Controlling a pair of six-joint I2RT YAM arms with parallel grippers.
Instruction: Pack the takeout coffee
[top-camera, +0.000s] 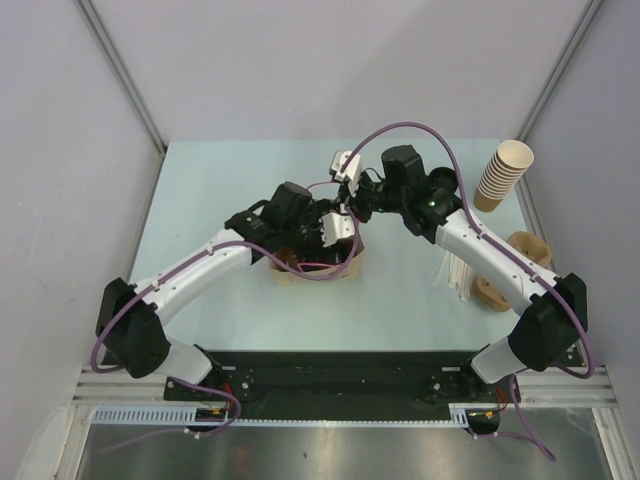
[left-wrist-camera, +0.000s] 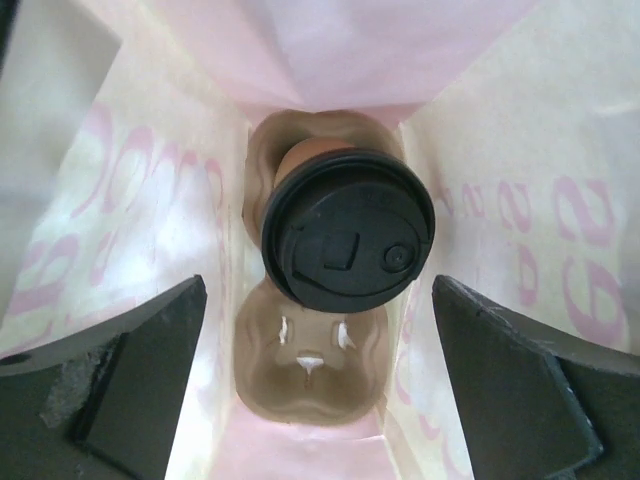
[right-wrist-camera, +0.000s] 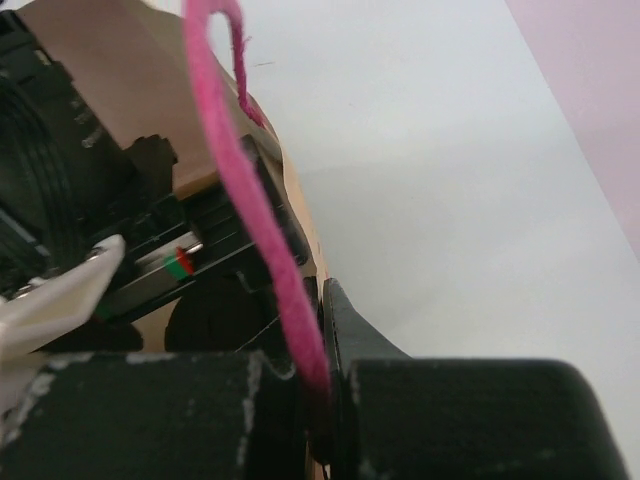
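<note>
The takeout coffee (left-wrist-camera: 348, 232), a tan cup with a round black lid, stands in the far socket of a brown pulp cup carrier (left-wrist-camera: 310, 375) at the bottom of a paper bag (left-wrist-camera: 150, 200) with pink print. My left gripper (left-wrist-camera: 320, 385) is open and empty above the carrier's near socket, inside the bag mouth (top-camera: 315, 265). My right gripper (right-wrist-camera: 325, 300) is shut on the bag's pink cord handle (right-wrist-camera: 245, 190) at the rim. In the top view the left gripper (top-camera: 330, 232) and the right gripper (top-camera: 352, 207) meet over the bag.
A stack of lidless tan cups (top-camera: 503, 172) stands at the back right. More pulp carriers (top-camera: 527, 246) sit by the right arm, with white sticks (top-camera: 455, 272) beside them. The bag walls stand close on both sides of my left fingers (left-wrist-camera: 130, 380).
</note>
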